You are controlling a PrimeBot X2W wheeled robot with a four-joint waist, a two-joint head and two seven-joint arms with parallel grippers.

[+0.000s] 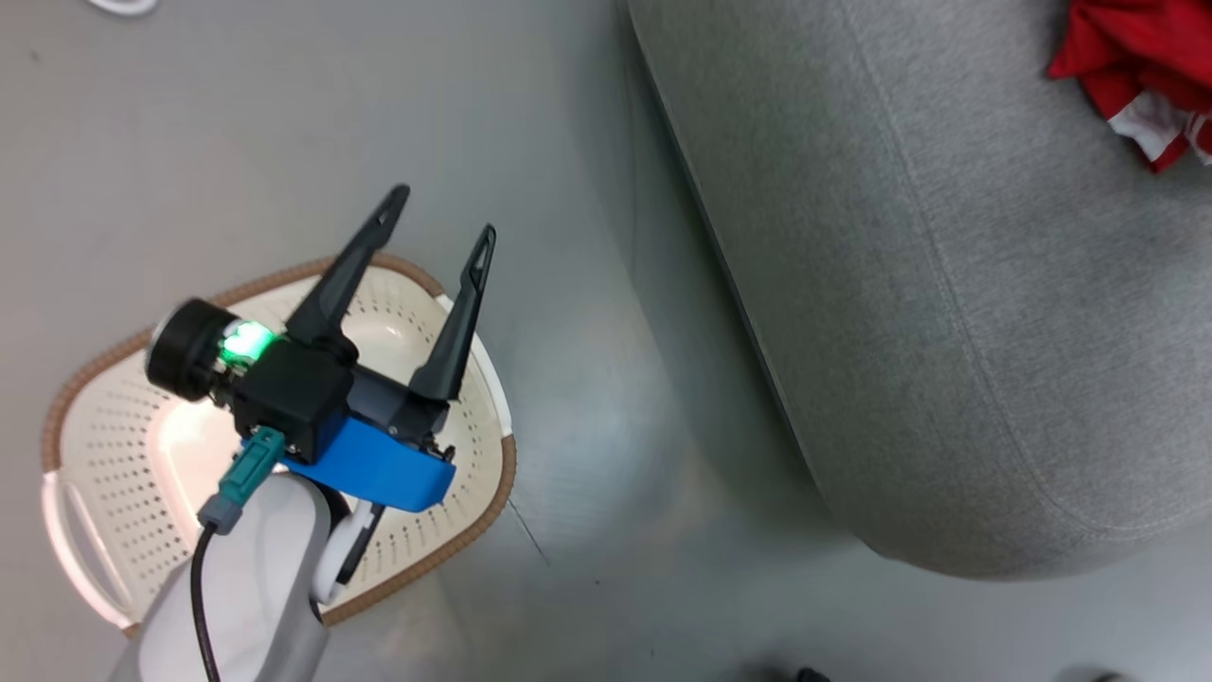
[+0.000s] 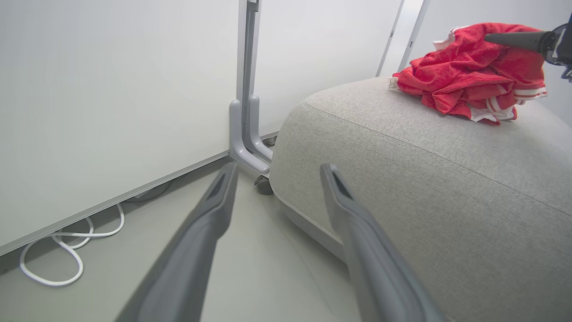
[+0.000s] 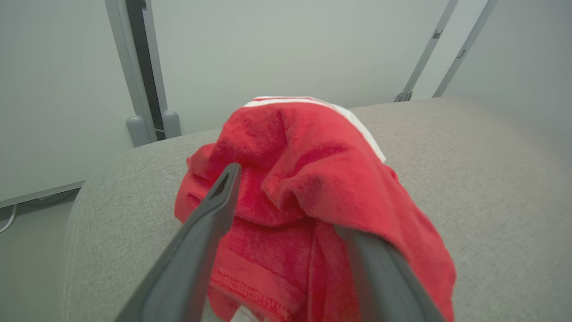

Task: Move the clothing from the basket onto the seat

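The grey seat point(image 1: 947, 313) fills our right side. A strip of open floor point(image 1: 606, 407) separates its rounded edge from the basket point(image 1: 104, 445). The clothing point(image 1: 1131, 47) lies bunched on the seat. Our left gripper point(image 1: 445, 210) hangs spread above the basket. Our right gripper point(image 3: 286, 197) is spread too, with red cloth draped over one finger.

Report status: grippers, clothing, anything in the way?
Left gripper open above basket. Right gripper open at the clothing, fabric draped over one finger. Clothing heaped on seat; no garment seen in basket. Draped fabric may snag.
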